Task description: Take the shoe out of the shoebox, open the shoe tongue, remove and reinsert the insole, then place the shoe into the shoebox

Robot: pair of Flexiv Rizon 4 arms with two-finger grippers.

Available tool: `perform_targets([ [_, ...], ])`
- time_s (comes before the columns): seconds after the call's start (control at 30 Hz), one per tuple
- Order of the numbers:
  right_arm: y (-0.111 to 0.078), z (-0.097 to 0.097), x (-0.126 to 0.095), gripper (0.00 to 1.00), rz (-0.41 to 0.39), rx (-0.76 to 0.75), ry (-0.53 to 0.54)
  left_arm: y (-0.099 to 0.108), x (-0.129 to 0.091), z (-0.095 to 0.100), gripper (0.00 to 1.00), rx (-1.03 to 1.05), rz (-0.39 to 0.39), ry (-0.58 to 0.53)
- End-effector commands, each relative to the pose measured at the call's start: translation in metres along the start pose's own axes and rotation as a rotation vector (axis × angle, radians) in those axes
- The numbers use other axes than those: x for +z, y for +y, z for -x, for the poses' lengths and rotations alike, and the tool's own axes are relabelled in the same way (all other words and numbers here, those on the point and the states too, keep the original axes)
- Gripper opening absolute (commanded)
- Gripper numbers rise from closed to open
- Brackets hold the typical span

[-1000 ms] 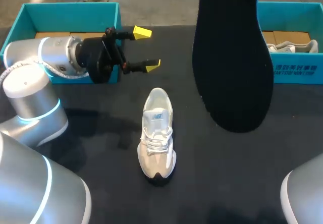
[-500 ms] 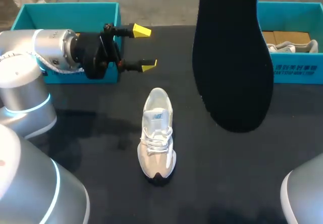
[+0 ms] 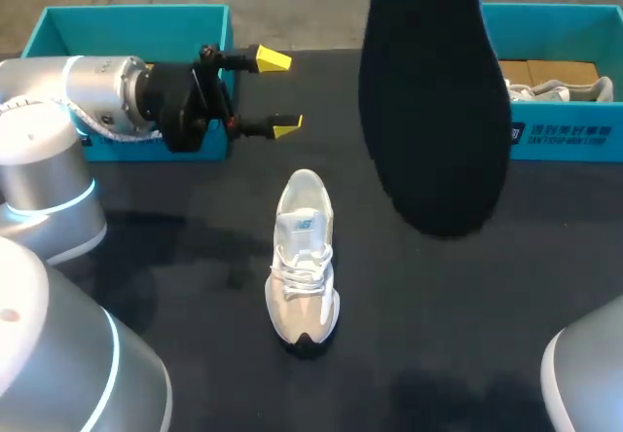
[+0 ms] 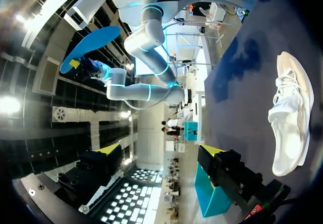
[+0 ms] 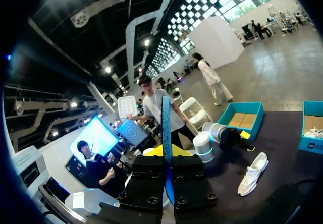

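1. Black table (image 3: 195, 257) carries the white shoe (image 3: 304, 257) at its centre, upright, toe toward 6 o'clock.
2. At 10 o'clock sits the left shoebox (image 3: 127, 18); at 2 o'clock, the right shoebox (image 3: 565, 140).
3. Left pincer (image 3: 279, 92) gapes wide, holding nothing, at 11 o'clock from the shoe.
4. Right pincer (image 5: 166, 156) clamps the insole (image 3: 433, 91), raised high at 1 o'clock.

shoe (image 3: 304, 262) on table (image 3: 438, 335), centre | left shoebox (image 3: 136, 14) behind-left | right shoebox (image 3: 574, 135) behind-right | insole (image 3: 433, 101) aloft, right of shoe
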State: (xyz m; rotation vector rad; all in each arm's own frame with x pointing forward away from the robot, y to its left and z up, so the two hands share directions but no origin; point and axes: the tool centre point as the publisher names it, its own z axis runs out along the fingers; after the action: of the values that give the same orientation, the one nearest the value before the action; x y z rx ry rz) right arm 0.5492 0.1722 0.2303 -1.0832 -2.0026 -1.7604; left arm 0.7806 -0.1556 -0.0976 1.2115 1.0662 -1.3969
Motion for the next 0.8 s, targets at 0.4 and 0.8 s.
perform_targets([
  [0.4,0.024,0.129,0.034,0.0,0.045,0.022,0.173,0.0,0.002,-0.001,1.0,0.002,0.003,-0.001],
  [0.8,0.024,0.129,0.034,0.0,0.045,0.022,0.173,0.0,0.002,-0.001,1.0,0.002,0.003,-0.001],
])
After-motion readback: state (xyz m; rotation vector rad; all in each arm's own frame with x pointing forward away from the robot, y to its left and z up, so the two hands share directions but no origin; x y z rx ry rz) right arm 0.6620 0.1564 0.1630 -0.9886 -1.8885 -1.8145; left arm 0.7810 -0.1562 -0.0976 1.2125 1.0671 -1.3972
